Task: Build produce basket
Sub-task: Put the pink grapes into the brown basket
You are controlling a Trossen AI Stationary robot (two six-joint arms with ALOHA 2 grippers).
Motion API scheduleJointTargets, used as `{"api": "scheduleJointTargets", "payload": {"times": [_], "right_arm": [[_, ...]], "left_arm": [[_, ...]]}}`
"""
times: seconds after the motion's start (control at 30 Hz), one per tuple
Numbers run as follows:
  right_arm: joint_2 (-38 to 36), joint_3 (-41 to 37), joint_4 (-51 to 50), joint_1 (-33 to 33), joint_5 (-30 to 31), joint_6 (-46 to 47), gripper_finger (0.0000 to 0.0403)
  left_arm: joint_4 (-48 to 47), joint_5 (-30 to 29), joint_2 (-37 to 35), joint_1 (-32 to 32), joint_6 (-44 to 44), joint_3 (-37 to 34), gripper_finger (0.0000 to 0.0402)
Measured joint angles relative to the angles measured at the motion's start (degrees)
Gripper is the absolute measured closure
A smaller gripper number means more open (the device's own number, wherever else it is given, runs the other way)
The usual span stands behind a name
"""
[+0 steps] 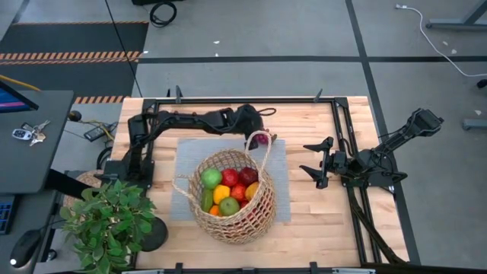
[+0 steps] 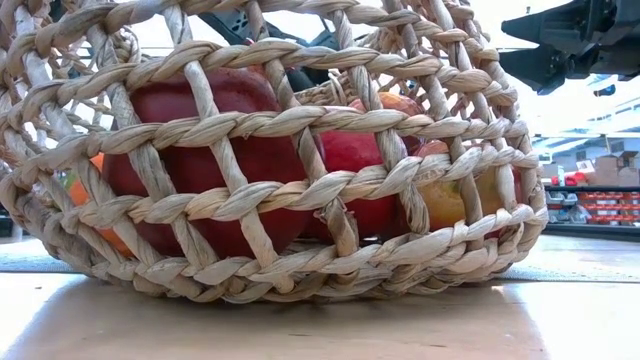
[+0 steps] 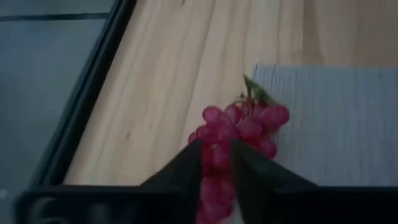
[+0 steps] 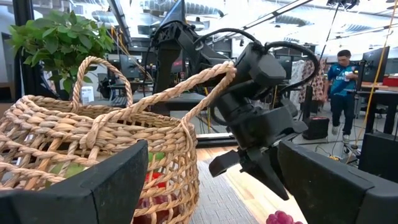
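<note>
The tan wicker basket (image 1: 228, 199) stands on a grey mat (image 1: 280, 190) at the table's middle. It holds red and green apples, an orange and a yellow pepper (image 1: 221, 193). It fills the low view (image 2: 300, 190). A bunch of purple grapes (image 1: 262, 138) is at the mat's far edge, just beyond one loop handle (image 1: 257, 144). My left gripper (image 1: 256, 131) is over the grapes, its fingers close together above them (image 3: 216, 163). My right gripper (image 1: 313, 163) is open and empty to the right of the basket. My left gripper has the grape bunch's near part (image 3: 214, 158) below its two fingers (image 3: 186, 171), which come from above, slanting down. The bunch's far part with the green stem (image 3: 258, 93) sticks out past the fingertips, over the mat's edge. The bunch lies on the table.
A potted green plant (image 1: 106, 221) stands at the near left corner. A black frame rail (image 1: 342, 129) runs along the table's right side. Bare wood lies right of the mat (image 1: 319, 213). A person (image 4: 341, 81) stands in the room beyond the table.
</note>
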Motion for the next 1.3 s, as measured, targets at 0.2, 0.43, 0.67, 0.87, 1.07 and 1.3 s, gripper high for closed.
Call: {"api": "scheduleJointTargets", "payload": {"times": [0.2,0.43,0.67,0.87,1.07,1.3], "right_arm": [[0.00,0.00,0.00,0.00,0.00,0.00,0.0041],[-0.01,0.01,0.04,0.00,0.00,0.00,0.0041],[0.10,0.00,0.01,0.00,0.24,0.00,0.0041],[0.10,-0.01,0.00,0.00,0.33,0.00,0.0041],[0.12,-0.01,0.00,0.00,0.40,0.00,0.0041],[0.12,0.00,0.00,0.00,0.44,0.00,0.0041]], "left_arm": [[4.60,4.01,0.01,0.09,-2.59,-0.02,0.0189],[10.39,4.67,2.98,0.27,-3.61,0.14,0.0076],[8.66,-1.75,6.50,0.24,2.31,-0.05,0.0079],[-1.14,-5.17,6.73,0.32,3.90,2.27,0.0099],[-10.29,-6.45,7.02,0.47,6.17,5.65,0.0129],[-17.09,-6.38,9.95,0.76,7.01,7.67,0.0178]]}}
